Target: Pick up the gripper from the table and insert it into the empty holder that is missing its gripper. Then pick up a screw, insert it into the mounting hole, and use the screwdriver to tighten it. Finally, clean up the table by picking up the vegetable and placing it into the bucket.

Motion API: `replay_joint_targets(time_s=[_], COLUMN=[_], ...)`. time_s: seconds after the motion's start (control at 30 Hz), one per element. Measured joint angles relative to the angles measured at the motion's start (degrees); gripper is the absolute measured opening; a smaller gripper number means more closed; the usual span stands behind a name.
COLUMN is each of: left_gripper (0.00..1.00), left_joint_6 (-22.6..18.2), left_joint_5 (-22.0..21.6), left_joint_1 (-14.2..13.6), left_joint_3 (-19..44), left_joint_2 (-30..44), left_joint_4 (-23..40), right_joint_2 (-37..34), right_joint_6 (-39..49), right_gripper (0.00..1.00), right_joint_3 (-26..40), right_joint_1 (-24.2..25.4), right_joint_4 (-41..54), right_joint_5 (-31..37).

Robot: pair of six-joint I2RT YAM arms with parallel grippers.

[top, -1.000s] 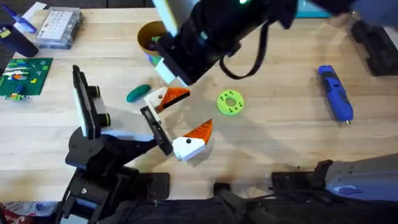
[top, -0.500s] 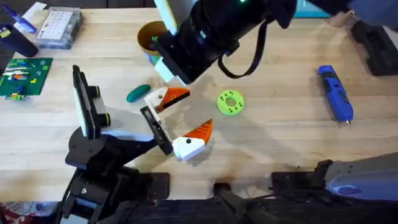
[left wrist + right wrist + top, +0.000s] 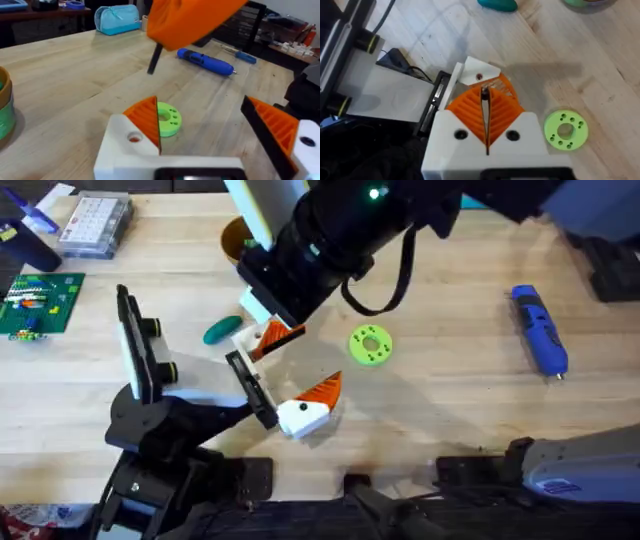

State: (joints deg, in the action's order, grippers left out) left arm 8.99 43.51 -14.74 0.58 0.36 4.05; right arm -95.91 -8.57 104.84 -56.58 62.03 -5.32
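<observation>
The right gripper (image 3: 486, 125), pads pressed together on a screw (image 3: 484, 91), hangs just above the gripper piece (image 3: 272, 337) seated at the holder (image 3: 247, 385). Best to centre the screw over the mounting hole (image 3: 479, 76) and lower it straight. The left gripper is open and empty.

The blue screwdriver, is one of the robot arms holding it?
No. In the overhead view the blue screwdriver lies alone on the table at the right, with no end effector touching it.
</observation>
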Motion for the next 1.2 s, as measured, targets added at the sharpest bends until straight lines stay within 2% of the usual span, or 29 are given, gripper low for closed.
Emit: replay_joint_targets(time_s=[0.3, 1.2], left_gripper=[0.992, 0.992], left_joint_6=[0.0, 0.0], left_joint_5=[0.0, 0.0], left_joint_1=[0.0, 0.0], left_joint_3=[0.0, 0.0], left_joint_2=[0.0, 0.0], left_joint_4=[0.0, 0.0], right_joint_2=[-3.74, -6.76], right_joint_6=[1.77, 2.66], right_gripper=[0.009, 0.009], right_joint_3=[0.0, 0.0], right_joint_1=[0.0, 0.0], right_joint_4=[-0.29, -0.62], right_joint_5=[-3.57, -3.96])
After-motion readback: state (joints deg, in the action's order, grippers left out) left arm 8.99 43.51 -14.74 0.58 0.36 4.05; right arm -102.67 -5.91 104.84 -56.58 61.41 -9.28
